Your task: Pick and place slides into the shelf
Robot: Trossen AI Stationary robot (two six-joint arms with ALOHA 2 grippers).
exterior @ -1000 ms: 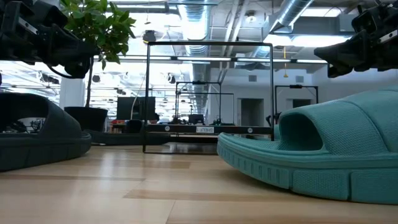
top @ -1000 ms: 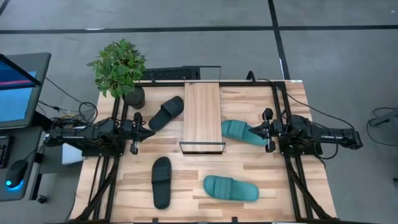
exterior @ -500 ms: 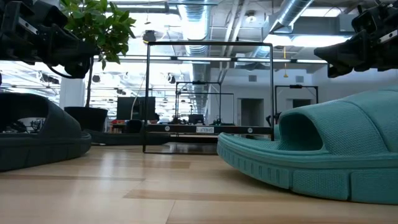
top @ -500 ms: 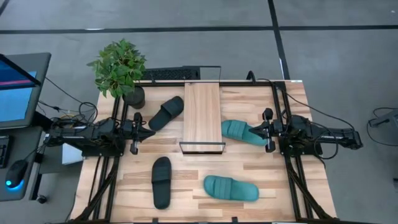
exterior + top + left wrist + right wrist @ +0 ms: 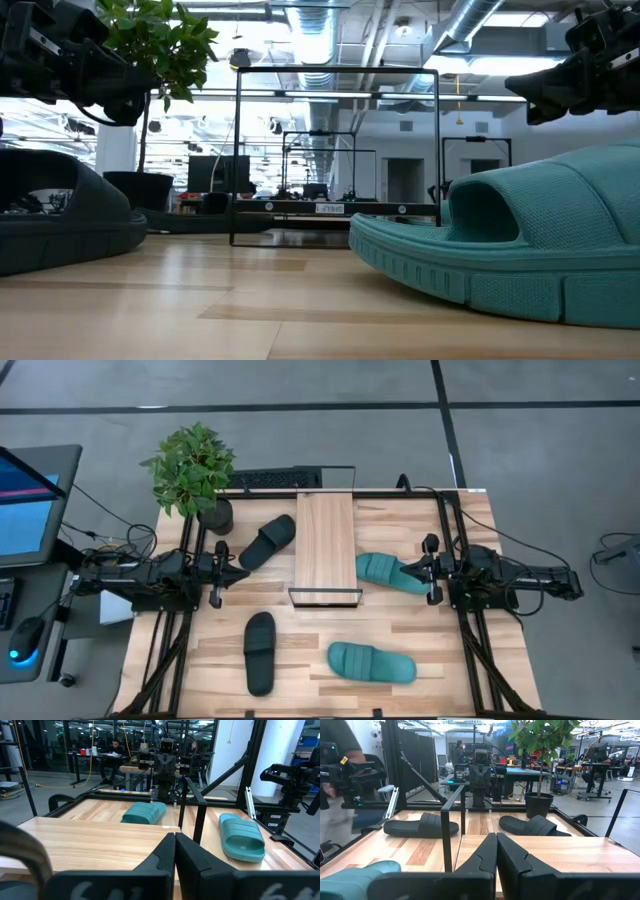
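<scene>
Both grippers are pinched closed and empty: left gripper [image 5: 217,572] at the left edge, right gripper [image 5: 431,570] at the right. Nothing's started yet; the shelf [image 5: 326,545] is bare, all four slides [image 5: 372,662] are on the table [image 5: 470,682] around it. No readable labels anywhere.

Slides [image 5: 383,661] around central shelf [image 5: 325,548]

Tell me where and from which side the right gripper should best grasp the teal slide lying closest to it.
Probably its ribbed strap or the side edge beside it. The teal slide lies flat, sole down, just right of the shelf, one end nearly at the right gripper, whose fingers are shut. Coming from above with the jaws across the slide's width looks best, since the raised strap gives the only tall part to pinch.
</scene>
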